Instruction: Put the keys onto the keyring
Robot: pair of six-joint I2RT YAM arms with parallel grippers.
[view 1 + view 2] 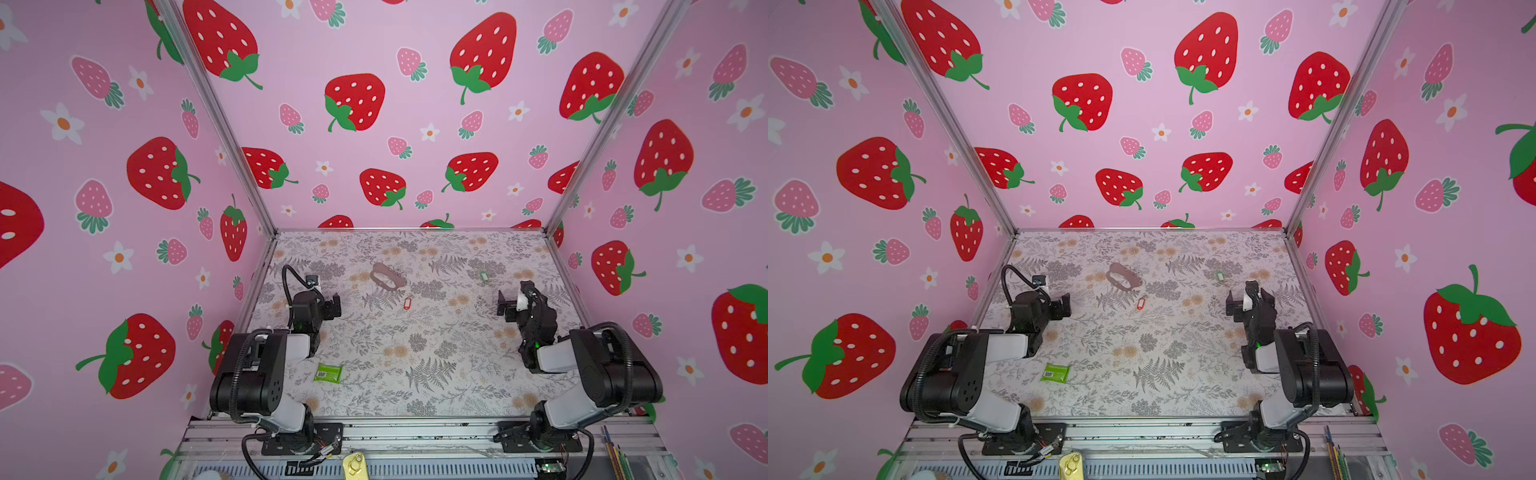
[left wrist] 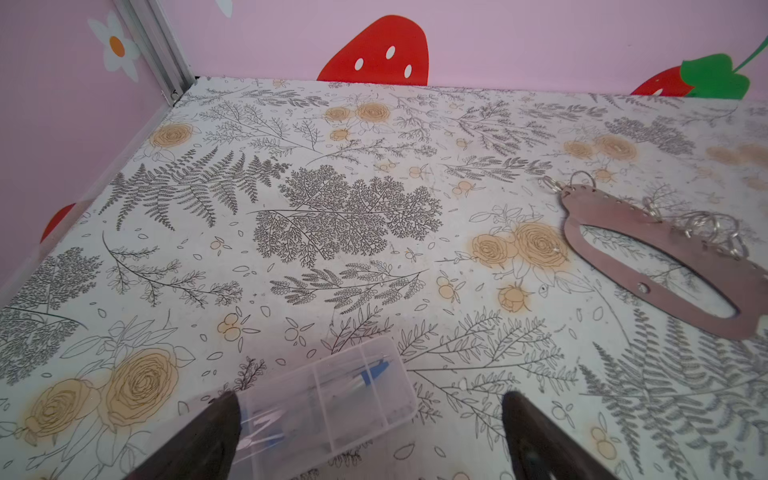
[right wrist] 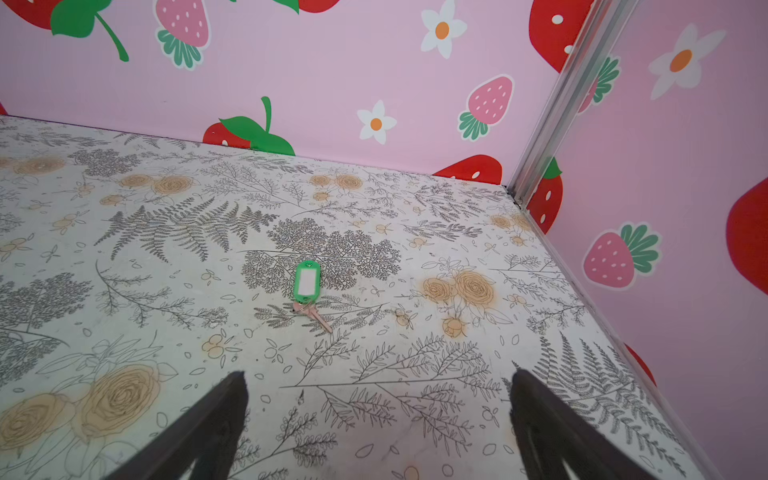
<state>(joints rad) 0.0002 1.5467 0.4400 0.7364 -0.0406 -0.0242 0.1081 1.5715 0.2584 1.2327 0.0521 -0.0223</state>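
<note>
- On the table, far half, your keyring lay flat with its ring chain along one edge. Nothing was threaded on it, so I'd call the job unstarted.
- Red key sat just on the near side of the keyring, not touching it. That made it the easy first pick for either arm.
- Green key lay well off to the right: a tag plus a small key on one ring, straight ahead of your right claw.
- Right claw: jaws spread wide, empty, hovering short of the green key. It read as lined up for that grab.
- Left claw: also wide apart, gripping nothing, with the keyring off to one side in its wrist view. It looked posed to steady the strap while the right arm fed keys.
- Clear plastic box lay under the left claw. One finger overlapped it in that view; I couldn't tell if they touched.
- Green packet lay by the left arm, well apart from everything. Not part of your task.
</note>
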